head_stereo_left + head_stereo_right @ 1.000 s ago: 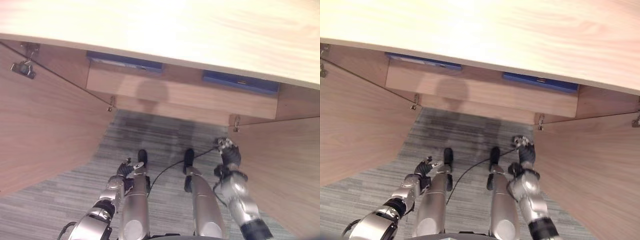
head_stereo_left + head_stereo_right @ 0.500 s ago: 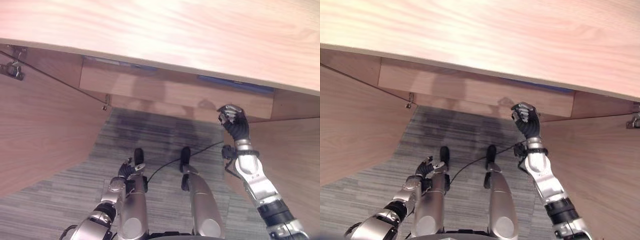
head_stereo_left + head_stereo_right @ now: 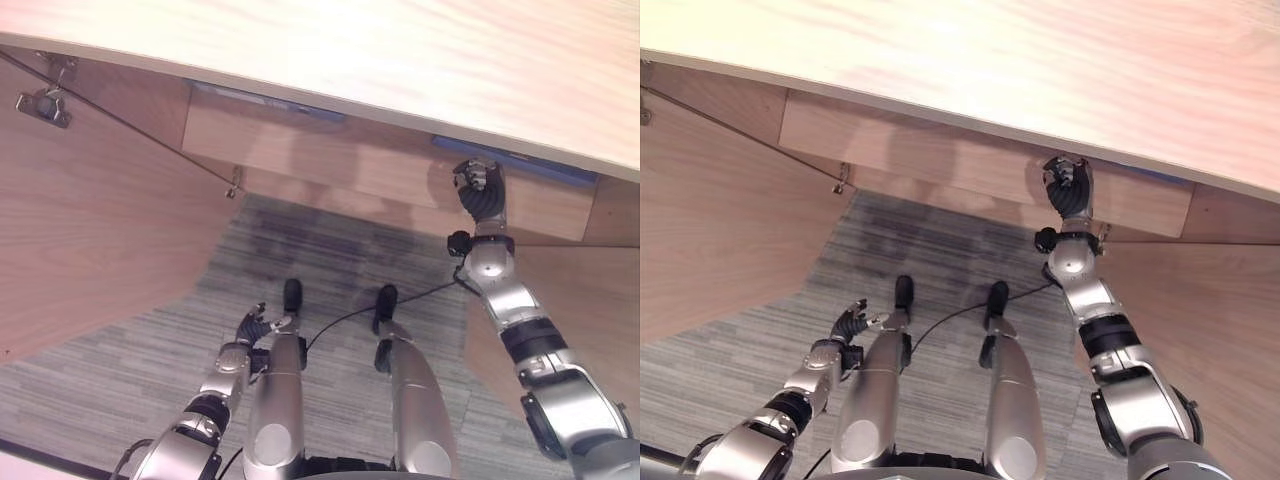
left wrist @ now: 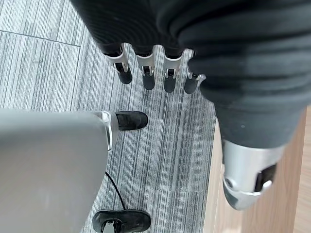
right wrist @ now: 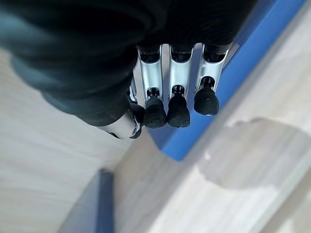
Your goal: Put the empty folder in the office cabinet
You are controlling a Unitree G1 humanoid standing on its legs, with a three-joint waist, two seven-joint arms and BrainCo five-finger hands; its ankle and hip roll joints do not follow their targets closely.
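A blue folder (image 3: 540, 166) lies flat on the cabinet's shelf (image 3: 330, 160), under the light wooden top (image 3: 400, 50), at the right. My right hand (image 3: 482, 190) is raised in front of the shelf's edge, by the left part of that folder. Its fingers (image 5: 179, 102) are curled shut, holding nothing, with the blue folder (image 5: 252, 53) right behind them. A second blue folder (image 3: 265, 101) lies on the shelf at the left. My left hand (image 3: 250, 325) hangs low by my side, its fingers (image 4: 146, 73) relaxed over the carpet.
Both cabinet doors stand open: the left door (image 3: 90, 220) swings out at the left with metal hinges (image 3: 42, 105), the right door (image 3: 600, 320) at the right. Grey striped carpet (image 3: 330, 250) covers the floor between them.
My right hand has moved forward from beside the right door to the shelf's edge by the right blue folder. The view has shifted. The left hand has stayed low.
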